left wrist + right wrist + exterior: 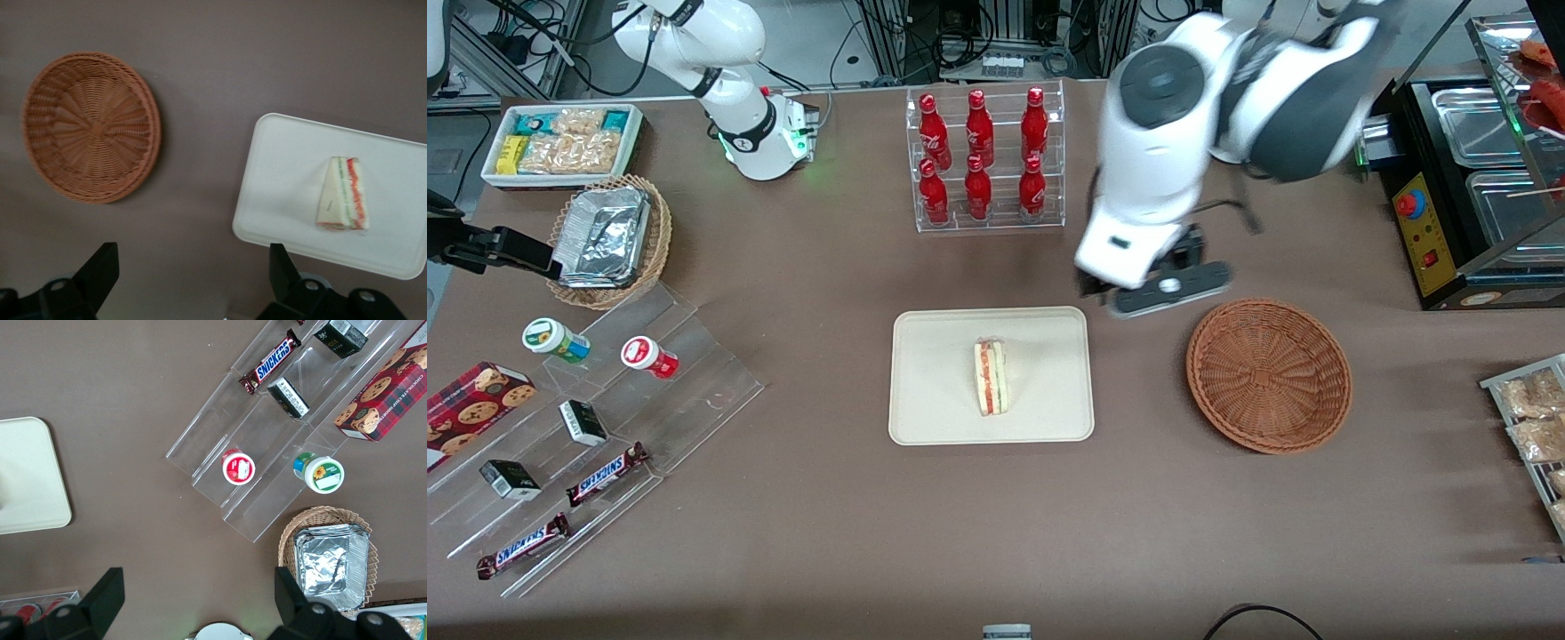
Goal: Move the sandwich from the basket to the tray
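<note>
From the front, the sandwich (991, 377) lies on the tray (934, 391), near its middle, with the red and green filling edge turned up. The basket (1268, 374) sits on the table (827, 533) beside the tray, toward the working arm's end, with a strip of bare table between them, and nothing lies in it. The gripper (1172, 286) hangs in the air above the table, farther from the camera than the gap between tray and basket; the arm hides its fingers here. A rack of red bottles (984, 160) stands farther from the camera than the tray. In the left wrist view, the gripper (193, 273) shows two dark fingers (99, 272) spread wide apart with only table between them, gripping nothing. The basket (91, 127) and the tray (280, 193) lie apart below, and the sandwich (343, 195) rests on the tray. In the right wrist view, two rounded corners of the tray (30, 477) show, near a clear stepped stand (267, 453) of snacks.
</note>
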Motion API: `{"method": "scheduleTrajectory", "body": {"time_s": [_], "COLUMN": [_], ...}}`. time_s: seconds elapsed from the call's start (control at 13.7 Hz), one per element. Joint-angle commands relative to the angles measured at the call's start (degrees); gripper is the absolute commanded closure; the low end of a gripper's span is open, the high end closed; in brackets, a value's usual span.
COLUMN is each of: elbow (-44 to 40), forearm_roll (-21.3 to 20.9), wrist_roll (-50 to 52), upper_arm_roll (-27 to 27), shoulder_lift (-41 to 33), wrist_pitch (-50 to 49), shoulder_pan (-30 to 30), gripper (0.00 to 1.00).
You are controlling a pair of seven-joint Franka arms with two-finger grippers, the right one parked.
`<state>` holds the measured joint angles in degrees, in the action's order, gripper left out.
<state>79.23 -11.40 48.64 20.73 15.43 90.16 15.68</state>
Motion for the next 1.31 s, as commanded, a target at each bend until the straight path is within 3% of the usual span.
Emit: {"method": "scheduleTrajectory", "body": {"time_s": [0.0,0.36,0.66,0.88,1.02,1.24], "elbow": [3.0,3.0,3.9,4.8,4.5,4.2], "forearm_roll": [3.0,7.4,9.5,9.5,9.0,8.5], "wrist_roll": [-7.3,-26.2,-41.3,-48.4,-49.3,-49.4], "upper_arm_roll": [0.2,-0.2,-13.7,-19.9,-23.0,-23.4], "shoulder_lift": [-4.9,-11.5,-15.6,-16.5,-16.0,-15.5], "wrist_pitch": [-2.8,-10.4,-14.4,-15.3,-15.1,-14.6], "shoulder_pan": [-4.5,-16.8,-14.9,-14.6,-13.1,-11.8], "gripper": [0.01,0.01,0.01,0.01,0.01,0.01]}}
